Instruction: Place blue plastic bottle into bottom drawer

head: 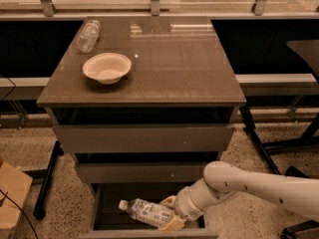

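Note:
The blue plastic bottle (145, 211) lies nearly level, white cap to the left, inside the open bottom drawer (149, 233), just above its dark inside. My gripper (170, 214) is shut on the bottle's right end, with one cream finger above it and one below. My white arm reaches in from the lower right. The drawer's low front panel runs along the bottom edge of the view.
A cream bowl (106, 67) and a small clear bottle without a label (88, 35) rest on the brown tabletop (164, 63). The two upper drawers (144, 138) are closed. A cardboard box (11, 193) stands on the floor at the left.

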You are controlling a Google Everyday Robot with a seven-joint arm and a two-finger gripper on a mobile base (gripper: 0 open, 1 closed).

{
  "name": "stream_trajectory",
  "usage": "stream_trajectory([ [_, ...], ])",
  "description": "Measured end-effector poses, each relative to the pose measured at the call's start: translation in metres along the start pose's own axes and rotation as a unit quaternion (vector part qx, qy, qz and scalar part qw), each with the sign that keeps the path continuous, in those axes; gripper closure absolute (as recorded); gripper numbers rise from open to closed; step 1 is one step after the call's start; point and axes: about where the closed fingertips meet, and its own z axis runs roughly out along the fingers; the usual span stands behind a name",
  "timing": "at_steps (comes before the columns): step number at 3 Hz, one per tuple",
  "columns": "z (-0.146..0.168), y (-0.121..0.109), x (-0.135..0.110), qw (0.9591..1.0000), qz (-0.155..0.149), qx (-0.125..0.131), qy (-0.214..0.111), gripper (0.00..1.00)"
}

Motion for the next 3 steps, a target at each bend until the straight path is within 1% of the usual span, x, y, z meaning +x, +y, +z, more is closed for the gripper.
stream_trajectory([
  [1,0.0,0.0,0.0,1.0,0.0,0.0,0.0,1.0],
  [2,0.019,-0.013,0.01,0.9996,0.015,0.012,0.021,1.0],
  [3,0.061,-0.046,0.047,0.9962,0.047,0.042,0.059,1.0],
])
